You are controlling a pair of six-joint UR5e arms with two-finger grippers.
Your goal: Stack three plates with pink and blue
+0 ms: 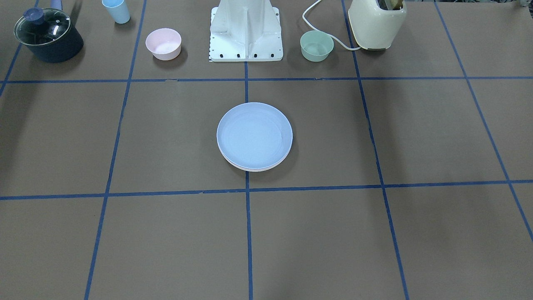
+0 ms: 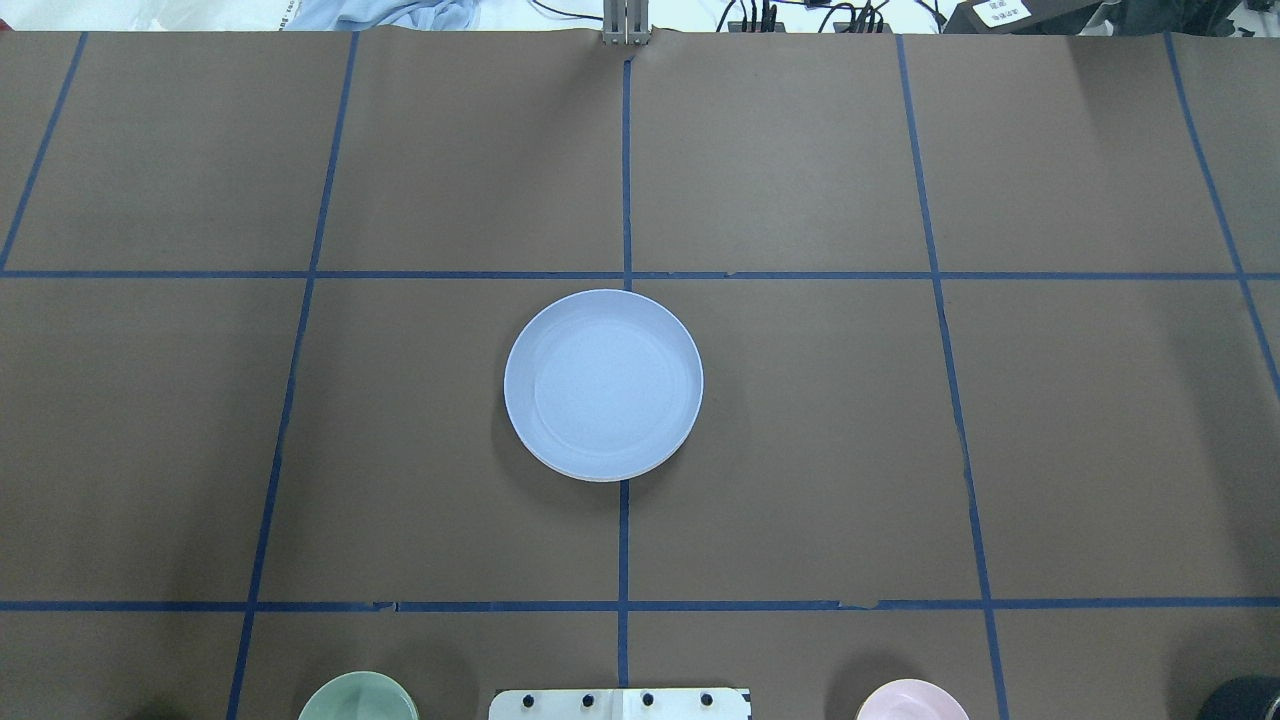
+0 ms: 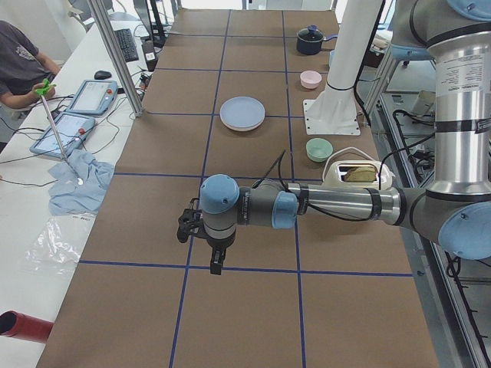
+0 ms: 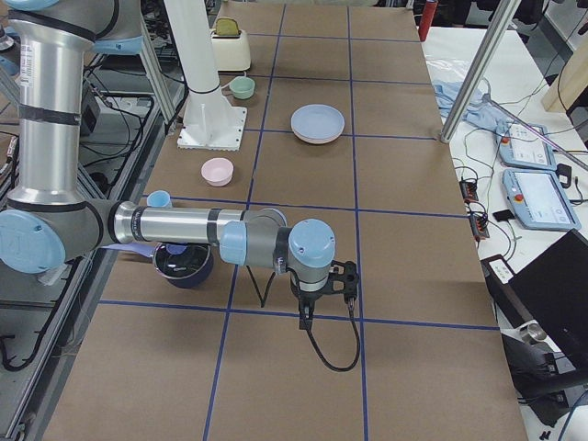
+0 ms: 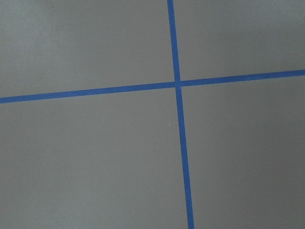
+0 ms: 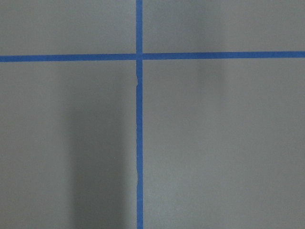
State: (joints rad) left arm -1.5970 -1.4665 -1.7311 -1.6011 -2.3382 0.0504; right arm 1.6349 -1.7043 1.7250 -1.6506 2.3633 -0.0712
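ARMS STAND CLEAR OF THE STACK. The left hand (image 3: 217,263) points down over a crossing of blue tape lines (image 5: 177,84) at one end of the worktop (image 2: 800,450). The right hand (image 4: 306,318) does likewise at the other end. Each shows only from the side, so I cannot tell how far open either is. The wrist cameras take in nothing but tape and brown paper.

Well apart from both, the blue plate (image 1: 254,134) lies face up at the middle of the worktop, astride the centre tape line. It tops a pile whose pale lower rims (image 1: 255,168) peep out along one edge. Their colours, and with them the pink plate, are too faint to tell apart. The pile sits square and looks finished, which would explain the arms keeping so wide a berth.

Along the robot's side stand its white base (image 1: 245,31), a pink bowl (image 1: 163,43), a mint-green bowl (image 1: 317,45), a blue cup (image 1: 116,10), a lidded dark pot (image 1: 48,35) and a cream toaster (image 1: 377,23). All are well away from the plates, and nothing lies between the arms and the pile. An operator (image 3: 19,65) sits at a side bench.
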